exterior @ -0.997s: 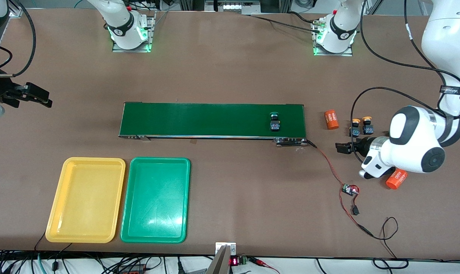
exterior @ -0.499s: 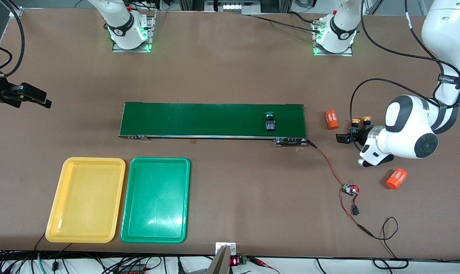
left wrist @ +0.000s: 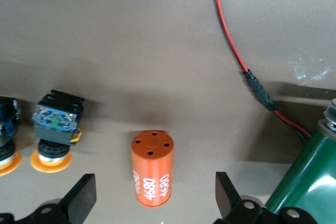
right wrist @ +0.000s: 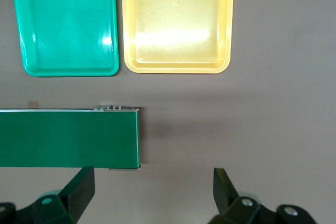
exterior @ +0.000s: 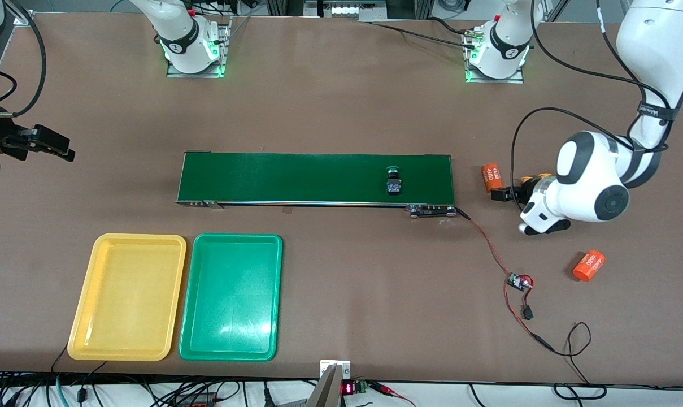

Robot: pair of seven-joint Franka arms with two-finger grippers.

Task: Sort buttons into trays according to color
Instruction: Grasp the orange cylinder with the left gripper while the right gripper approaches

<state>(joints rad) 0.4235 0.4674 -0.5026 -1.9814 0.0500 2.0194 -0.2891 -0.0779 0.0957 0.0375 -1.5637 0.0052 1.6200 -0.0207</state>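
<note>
Both trays were empty, so no button was sorted yet. The yellow tray (exterior: pixel 127 297) and the green tray (exterior: pixel 231 297) lay side by side, nearer to the camera than the belt (exterior: pixel 296 178). One green button (exterior: pixel 394 182) lay on the belt, toward the left arm's end. Two yellow buttons (left wrist: pixel 54 132) stood on the table just beside an orange cylinder (left wrist: pixel 151 167); I could not find the fourth button. My left gripper (left wrist: pixel 152 200) hung low over that cylinder, fingers spread wide and holding nothing. My right gripper (right wrist: pixel 152 192) waited, also spread and empty, over the table by the belt's other end. I judged all four buttons were left to place.
</note>
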